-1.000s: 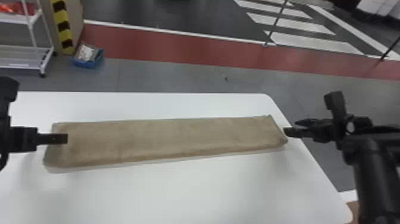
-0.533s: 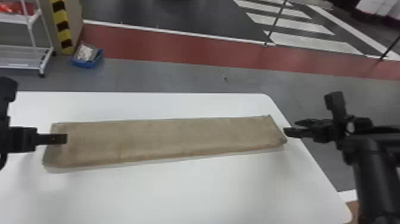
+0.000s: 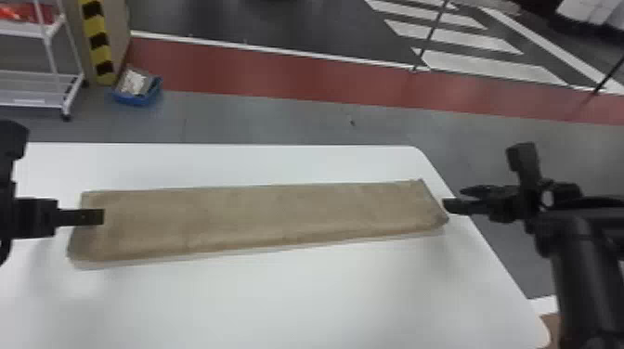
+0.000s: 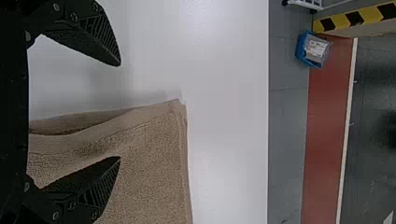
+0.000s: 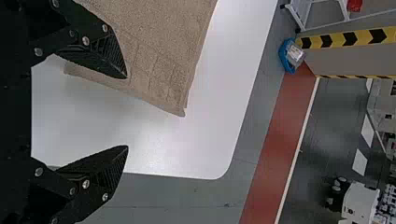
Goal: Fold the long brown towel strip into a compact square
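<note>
Towel (image 3: pixel 260 218) lay flat, lengthwise across worktop (image 3: pixel 302 297), likely so each end was reachable. Left hand (image 4: pixel 119 111) sat at its left end, right hand (image 5: pixel 126 112) at its right, fingers apart on both, presumably for pinching an end.

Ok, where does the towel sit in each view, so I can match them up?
Head view: towel lengthwise across the white table.
Left wrist view: its left end, partly behind one finger of the left gripper.
Right wrist view: its right end, partly behind one finger of the right gripper.
Shared landmark: blue bin on the floor beyond the table.
</note>
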You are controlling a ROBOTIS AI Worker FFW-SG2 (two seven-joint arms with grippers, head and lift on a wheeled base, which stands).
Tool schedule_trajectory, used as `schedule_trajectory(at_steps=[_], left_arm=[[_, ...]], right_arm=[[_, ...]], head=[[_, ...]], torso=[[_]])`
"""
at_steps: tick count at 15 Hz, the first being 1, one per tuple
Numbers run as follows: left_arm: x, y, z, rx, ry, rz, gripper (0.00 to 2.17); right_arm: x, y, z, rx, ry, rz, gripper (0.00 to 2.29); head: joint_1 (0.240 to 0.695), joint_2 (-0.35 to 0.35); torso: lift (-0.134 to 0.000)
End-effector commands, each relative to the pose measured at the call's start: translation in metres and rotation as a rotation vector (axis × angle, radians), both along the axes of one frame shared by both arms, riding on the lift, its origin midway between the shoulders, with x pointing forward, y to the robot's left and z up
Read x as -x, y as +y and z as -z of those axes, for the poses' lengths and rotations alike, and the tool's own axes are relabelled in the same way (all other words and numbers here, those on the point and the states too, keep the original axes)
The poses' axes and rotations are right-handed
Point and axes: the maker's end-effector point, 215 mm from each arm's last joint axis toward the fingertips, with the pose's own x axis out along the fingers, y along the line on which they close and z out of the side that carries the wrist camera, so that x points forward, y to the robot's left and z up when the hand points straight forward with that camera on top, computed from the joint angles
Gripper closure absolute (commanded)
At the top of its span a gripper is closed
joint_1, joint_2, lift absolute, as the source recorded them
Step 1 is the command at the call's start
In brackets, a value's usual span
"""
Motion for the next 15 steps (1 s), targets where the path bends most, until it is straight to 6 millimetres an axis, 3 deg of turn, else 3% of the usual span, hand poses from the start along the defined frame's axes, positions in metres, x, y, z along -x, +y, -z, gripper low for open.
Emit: schedule_trajectory(at_steps=[1,15], left_arm=[[0.000,0.000,0.001,-0.001,0.002,0.000,0.20],[0.005,-0.013,0.010,-0.003,0.020,0.025,0.30]], right_arm=[[0.001,0.000,0.001,-0.002,0.005,0.002,0.41],[0.005,-0.001,0.004,-0.005,0.005,0.002,0.41]], head=[[0.695,-0.296],[0.695,-0.312]], torso=[[-0.124],[-0.124]])
